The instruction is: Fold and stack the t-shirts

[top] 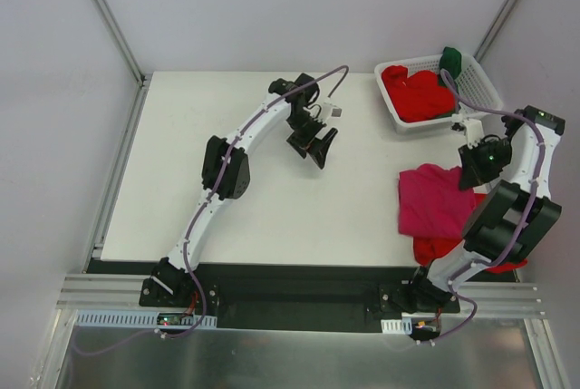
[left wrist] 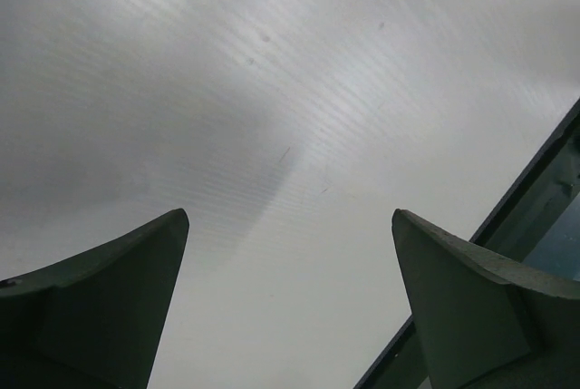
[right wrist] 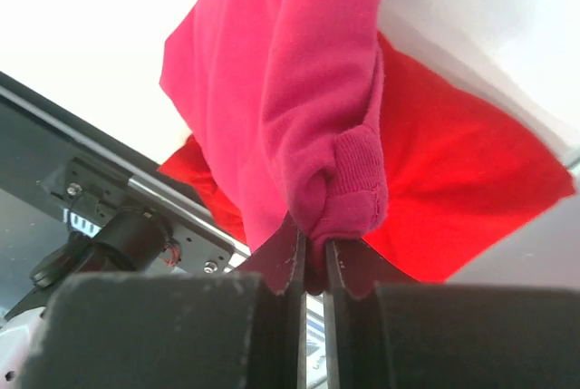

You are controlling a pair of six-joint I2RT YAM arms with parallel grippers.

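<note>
Right gripper (right wrist: 311, 246) is clamped tight on a bunched fold of the pink shirt (right wrist: 281, 90), cloth squeezed right between the jaws. The rest of that shirt trails away from the jaws and lies on a red shirt (right wrist: 453, 180), which pokes out on both sides of it. Left gripper (left wrist: 290, 217) sits well off from all the cloth, jaws spread wide, just white table (left wrist: 272, 90) showing between its fingers. On the far side of the right jaws, the basket (top: 483, 90) has more red shirts (top: 417, 94) and a green one (top: 450, 56) at its far rim.
</note>
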